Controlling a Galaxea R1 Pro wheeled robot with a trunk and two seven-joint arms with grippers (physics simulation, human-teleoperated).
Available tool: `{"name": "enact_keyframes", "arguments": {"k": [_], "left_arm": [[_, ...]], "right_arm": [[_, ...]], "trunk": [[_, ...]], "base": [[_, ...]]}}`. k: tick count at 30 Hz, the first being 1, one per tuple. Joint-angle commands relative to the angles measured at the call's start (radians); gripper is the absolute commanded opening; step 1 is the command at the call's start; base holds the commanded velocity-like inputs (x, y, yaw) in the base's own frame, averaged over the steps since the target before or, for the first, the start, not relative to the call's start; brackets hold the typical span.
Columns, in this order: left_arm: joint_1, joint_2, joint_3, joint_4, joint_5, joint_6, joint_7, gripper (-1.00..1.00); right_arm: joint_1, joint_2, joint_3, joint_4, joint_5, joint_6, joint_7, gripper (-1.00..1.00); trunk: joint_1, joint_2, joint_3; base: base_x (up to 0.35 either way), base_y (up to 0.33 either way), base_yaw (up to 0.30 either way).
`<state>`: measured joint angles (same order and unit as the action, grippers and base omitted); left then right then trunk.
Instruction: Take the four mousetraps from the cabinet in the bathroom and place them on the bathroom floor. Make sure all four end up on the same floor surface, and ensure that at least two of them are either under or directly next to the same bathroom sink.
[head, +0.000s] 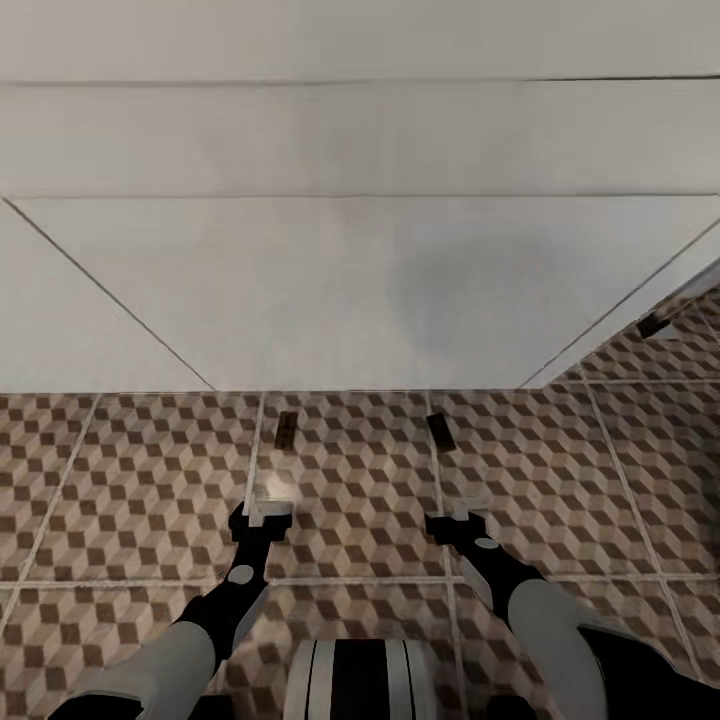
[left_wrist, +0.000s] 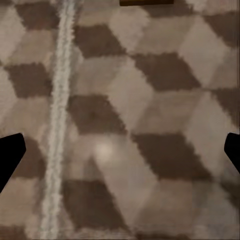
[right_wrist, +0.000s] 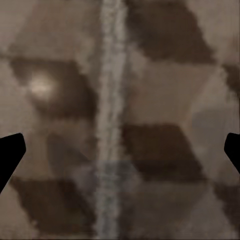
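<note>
Below the white sink unit (head: 360, 290), we have two mousetraps lying flat on the bathroom floor (head: 130, 480): one mousetrap (head: 286, 430) just ahead of the left gripper (head: 266, 508), and a second mousetrap (head: 440, 431) just ahead of the right gripper (head: 462, 516). Both sit close to the unit's front edge, apart from each other. A third dark flat piece (head: 655, 323) lies on the tiles at the unit's right side; it looks like another trap, but it is too small to confirm.

Both sets of fingers are spread wide and hold nothing; in each wrist view the dark fingertips (left_wrist: 11, 152) stand at opposite edges with bare tile between them.

We judge the placing step to be done for these two traps, both next to the sink. The next move calls for holding both arms as they are and backing away without brushing the traps.

Floor tiles carry a printed cube pattern in brown, beige and grey, with pale grout lines and a faint sheen. Each trap is a thin dark brown rectangle. The sink unit presents flat, plain white panels.
</note>
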<state>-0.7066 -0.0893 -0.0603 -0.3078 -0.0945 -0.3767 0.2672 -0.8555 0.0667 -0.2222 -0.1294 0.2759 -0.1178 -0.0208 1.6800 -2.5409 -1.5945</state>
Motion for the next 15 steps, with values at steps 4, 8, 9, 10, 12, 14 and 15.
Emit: {"name": "enact_keyframes", "arguments": {"k": [4, 8, 9, 10, 12, 14, 15], "left_arm": [[-0.001, 0.0, -0.004, 0.001, -0.01, -0.001, 0.01, 1.0], [-0.001, 0.0, -0.003, 0.001, -0.01, -0.001, 0.01, 1.0], [-0.001, 0.0, -0.003, 0.001, -0.01, -0.001, 0.01, 1.0], [-0.001, 0.0, -0.003, 0.001, -0.01, -0.001, 0.01, 1.0], [-0.001, 0.0, -0.002, 0.001, -0.009, -0.001, 0.01, 1.0], [-0.001, 0.0, -0.002, 0.001, -0.009, -0.001, 0.01, 1.0], [-0.001, 0.0, -0.002, 0.001, -0.009, -0.001, 0.01, 1.0]], "right_arm": [[0.0, 0.001, -0.008, 0.001, 0.011, -0.003, -0.002, 1.0], [0.0, 0.001, -0.008, 0.001, 0.011, -0.003, -0.002, 1.0], [0.0, 0.001, -0.007, 0.001, 0.011, -0.003, -0.002, 1.0], [0.0, 0.001, -0.007, 0.001, 0.011, -0.003, -0.002, 1.0], [0.0, 0.001, -0.007, 0.001, 0.011, -0.003, -0.002, 1.0], [0.0, 0.001, -0.007, 0.001, 0.012, -0.003, -0.002, 1.0], [0.0, 0.001, -0.007, 0.001, 0.011, -0.004, -0.002, 1.0]], "trunk": [[-0.001, 0.0, 0.0], [-0.001, 0.0, 0.0], [-0.001, 0.0, 0.0], [-0.001, 0.0, 0.0], [-0.001, 0.0, 0.0], [-0.001, 0.0, 0.0], [-0.001, 0.0, 0.0]], "base": [[-0.345, 0.0, 0.0], [-0.346, 0.0, 0.0], [-0.346, 0.0, 0.0], [-0.346, 0.0, 0.0], [-0.346, 0.0, 0.0], [-0.346, 0.0, 0.0], [-0.346, 0.0, 0.0]]}}
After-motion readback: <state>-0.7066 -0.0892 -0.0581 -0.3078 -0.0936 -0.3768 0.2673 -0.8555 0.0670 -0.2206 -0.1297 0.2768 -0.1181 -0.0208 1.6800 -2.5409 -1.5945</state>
